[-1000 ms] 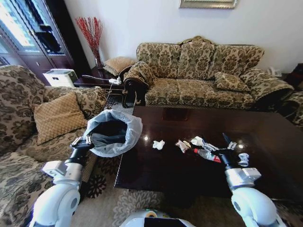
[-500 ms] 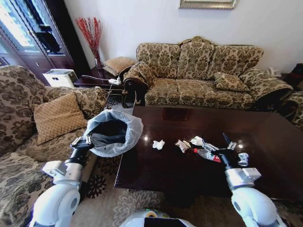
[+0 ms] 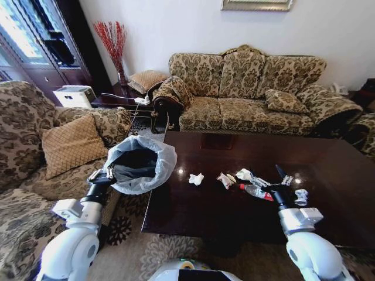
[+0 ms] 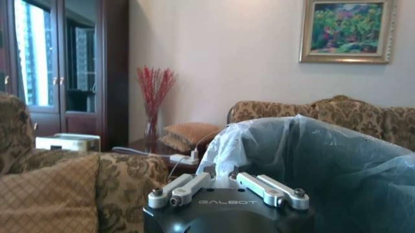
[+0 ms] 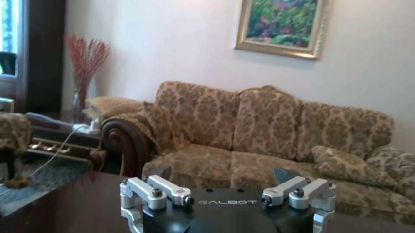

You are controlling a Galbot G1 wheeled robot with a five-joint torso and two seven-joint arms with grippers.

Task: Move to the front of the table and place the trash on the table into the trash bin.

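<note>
The dark glossy table (image 3: 234, 153) lies straight ahead. On it sits the trash: a crumpled white tissue (image 3: 196, 178), a brownish wrapper (image 3: 224, 180), another white tissue (image 3: 245, 174), a clear bottle with a red label (image 3: 256, 192) and a small crushed clear piece (image 3: 301, 196). My right gripper (image 3: 275, 181) (image 5: 224, 175) hovers open over the table's near right part, just right of the bottle and holding nothing. The trash bin (image 3: 139, 164) (image 4: 324, 160), with its pale bag, hangs tilted beside the table's left end. My left gripper (image 3: 103, 174) (image 4: 220, 175) is shut on its rim.
A patterned armchair with a gold cushion (image 3: 71, 143) stands at my left, close to the bin. A long patterned sofa (image 3: 252, 88) runs behind the table. A white appliance (image 3: 74, 95) and a side table with cables (image 3: 126, 99) fill the back left corner.
</note>
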